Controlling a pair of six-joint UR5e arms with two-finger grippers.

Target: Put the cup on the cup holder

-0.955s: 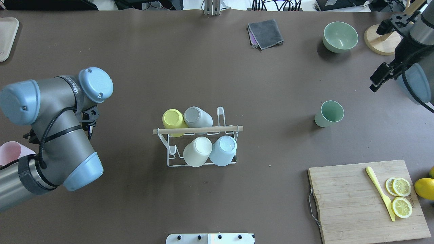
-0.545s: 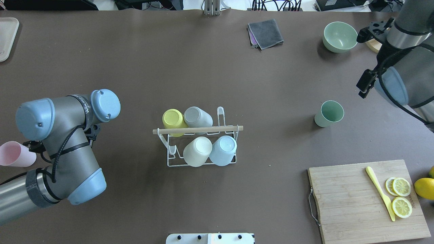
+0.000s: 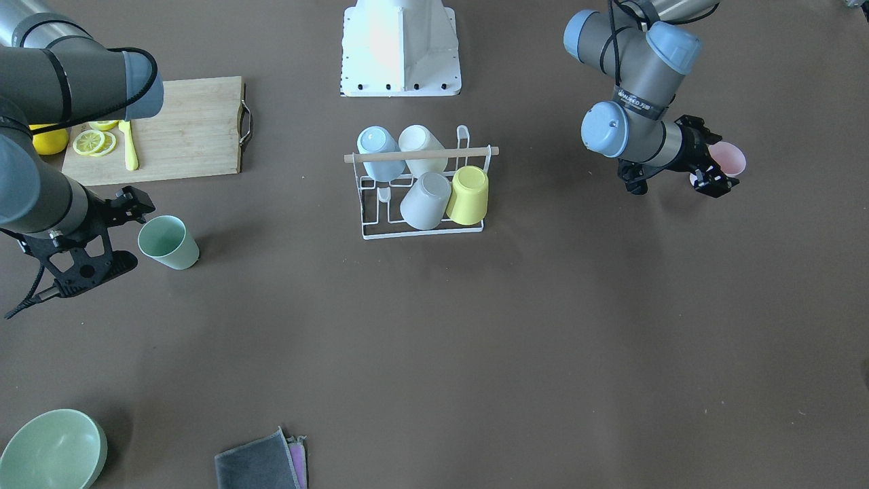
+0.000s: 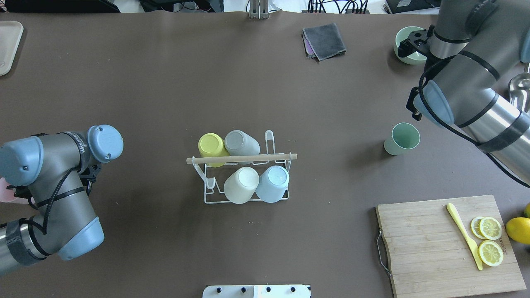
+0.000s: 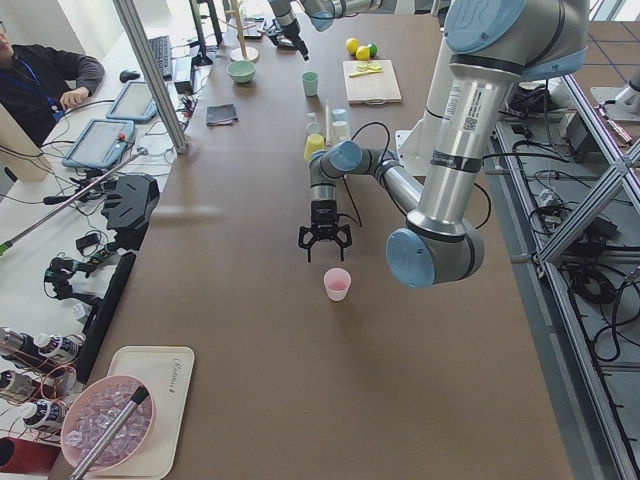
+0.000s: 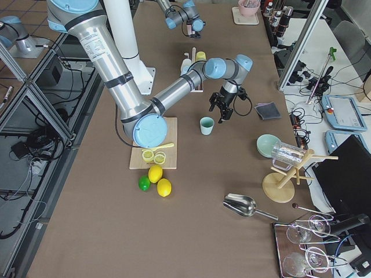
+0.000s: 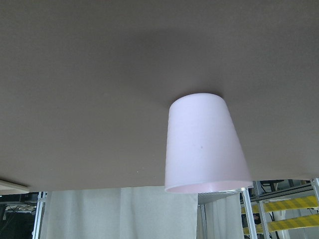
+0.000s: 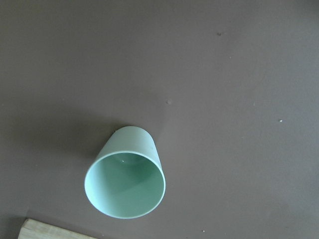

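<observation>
The white wire cup holder (image 4: pixel 209 194) with a wooden rod handle stands at the table's middle and also shows in the front-facing view (image 3: pixel 421 231). It carries yellow, grey, cream and light blue cups upside down. A green cup (image 4: pixel 401 138) stands upright to its right. My right gripper (image 3: pixel 130 232) is open just beside the green cup (image 3: pixel 168 242), which the right wrist view shows from above (image 8: pixel 124 179). A pink cup (image 3: pixel 728 157) stands upright at the left. My left gripper (image 3: pixel 706 160) is open next to it and holds nothing. The pink cup shows in the left wrist view (image 7: pixel 204 144).
A cutting board (image 4: pixel 430 248) with lemon slices and a yellow knife lies front right, lemons beside it. A green bowl (image 4: pixel 403 45) and a grey cloth (image 4: pixel 324 40) lie at the far side. A tray (image 4: pixel 7 45) lies far left. A metal scoop (image 6: pixel 243 204) lies at the right end.
My right arm has swung in from the right edge towards the green cup. My left arm has moved left and to the front, so it now covers most of the pink cup from overhead.
</observation>
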